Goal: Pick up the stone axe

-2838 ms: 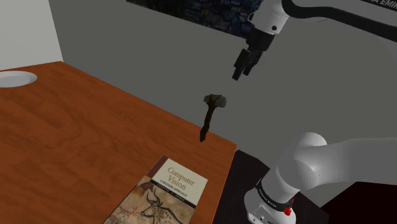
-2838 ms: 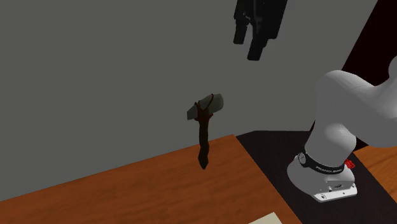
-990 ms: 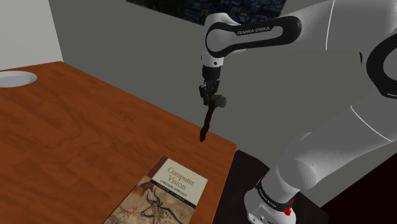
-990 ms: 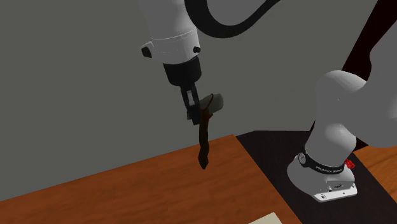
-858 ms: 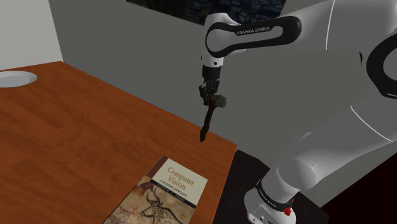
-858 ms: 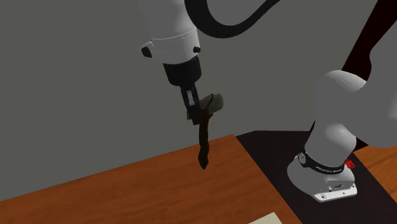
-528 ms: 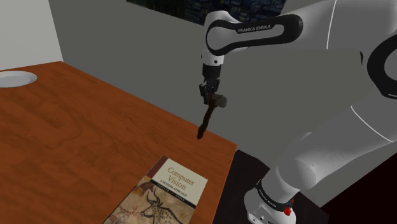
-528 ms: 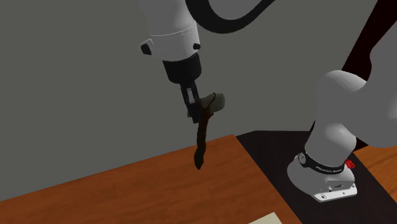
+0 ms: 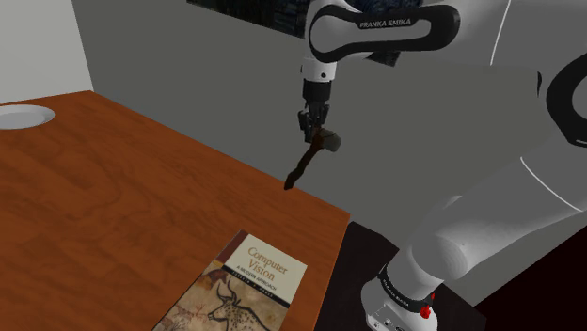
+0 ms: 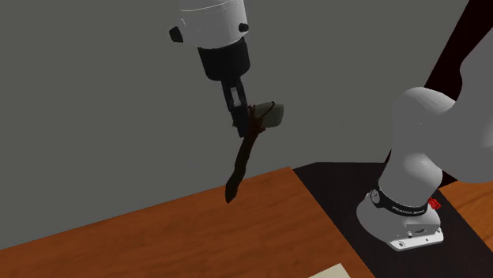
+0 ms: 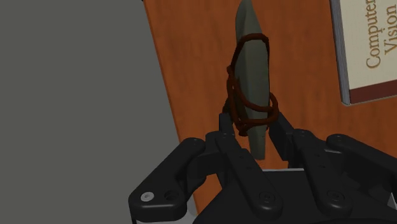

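Note:
The stone axe [image 9: 314,150] has a grey stone head [image 10: 270,115] lashed with brown cord to a dark wooden handle [image 10: 241,163]. It hangs in the air above the far edge of the wooden table [image 9: 113,188], its handle slanting down toward the shoulder view's left. My black gripper [image 9: 317,132] is shut on the axe at the lashing just under the head. In the wrist view the grey head [image 11: 252,70] with its brown cord stands clasped by the gripper [image 11: 253,130], with the fingers [image 11: 227,127] on either side of it.
A book titled Computer Vision [image 9: 240,287] lies near the table's front corner, and shows beside the axe head as the book [image 11: 369,51]. A white plate [image 9: 21,116] sits at the shoulder view's far left. A grey wall [image 9: 188,66] rises behind the table. The robot's base [image 10: 403,213] stands beside the table.
The gripper came down from above, shut on the axe at its head, and has since risen a little. The axe has lifted and its handle has swung to the shoulder view's left.

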